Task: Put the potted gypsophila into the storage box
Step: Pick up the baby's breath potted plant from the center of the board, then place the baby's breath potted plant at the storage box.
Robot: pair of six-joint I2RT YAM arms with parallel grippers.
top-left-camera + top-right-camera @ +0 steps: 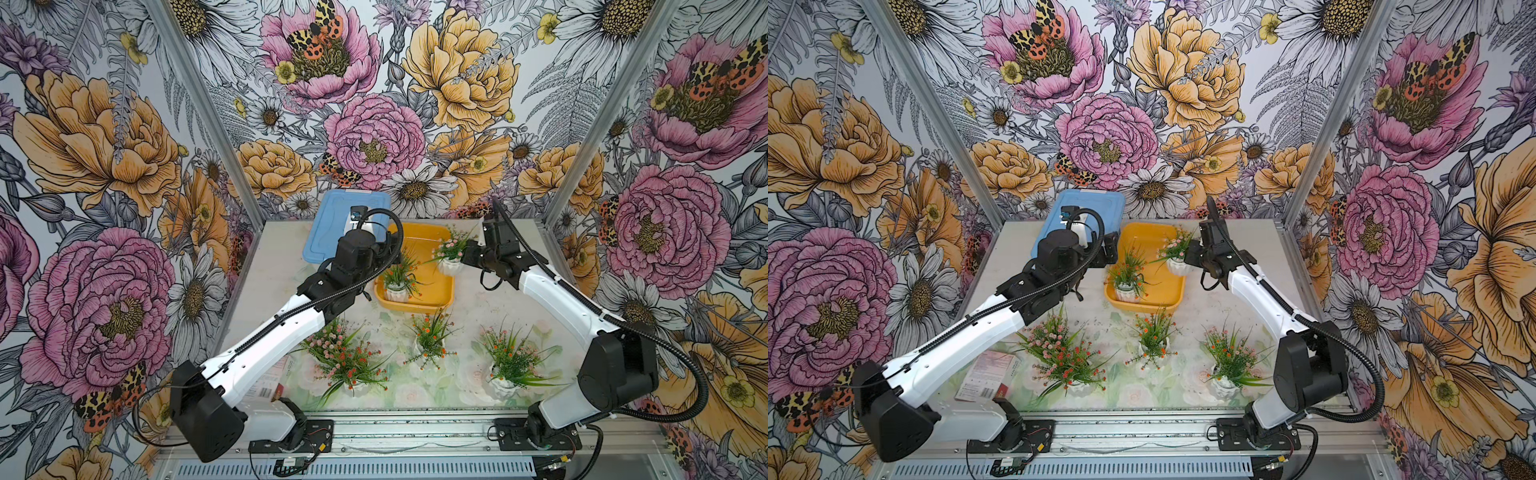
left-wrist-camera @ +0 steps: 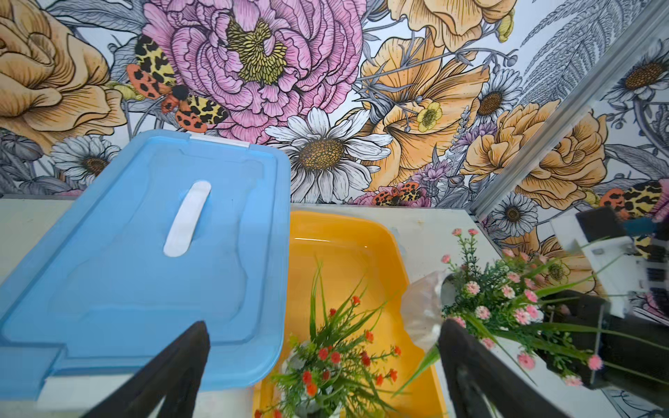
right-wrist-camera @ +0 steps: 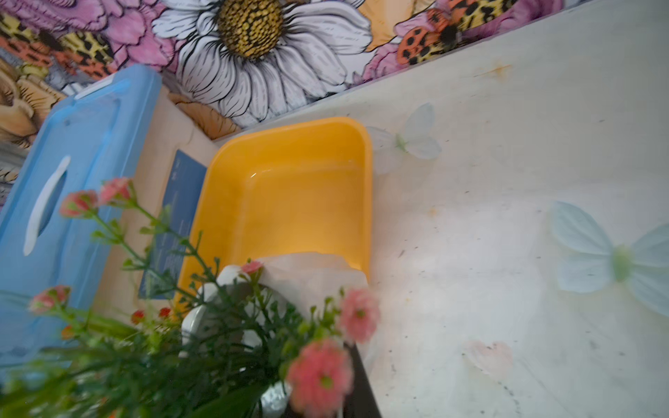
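A two-armed robot works at a table inside a booth papered with large painted flowers. The step in hand looks like the placing of a pot. The right gripper (image 1: 458,262) is clenched on a pink-flowered pot (image 1: 449,266) and holds it at the right-hand rim of the yellow tray (image 1: 415,306), the stems leaning in over the tray. The pot's base clears the rim.

In the right wrist view the pink-flowered pot (image 3: 217,311) fills the near field beside one dark finger (image 3: 360,383). The bare far half of the yellow tray (image 3: 367,181) lies ahead.

A red-flowered pot (image 1: 397,286) already stands in the tray's near left corner. Several more pots (image 1: 430,340) wait on the table (image 1: 498,299) nearer the robot, well apart from the tray.

The next move probably calls for carrying the pot inward past the rim. It should go down upright on open floor, clear of the red-flowered pot, and only then should the fingers part. A tilted pot could catch the rim or tip.

The right arm stretches from its near base, wrist bent so the gripper points sideways at the tray. The left arm reaches diagonally, its wrist above the seam between the blue-lidded box (image 1: 332,224) and the tray. The left gripper (image 2: 324,325) is spread wide and grasps nothing, its fingers pointing toward the back wall.
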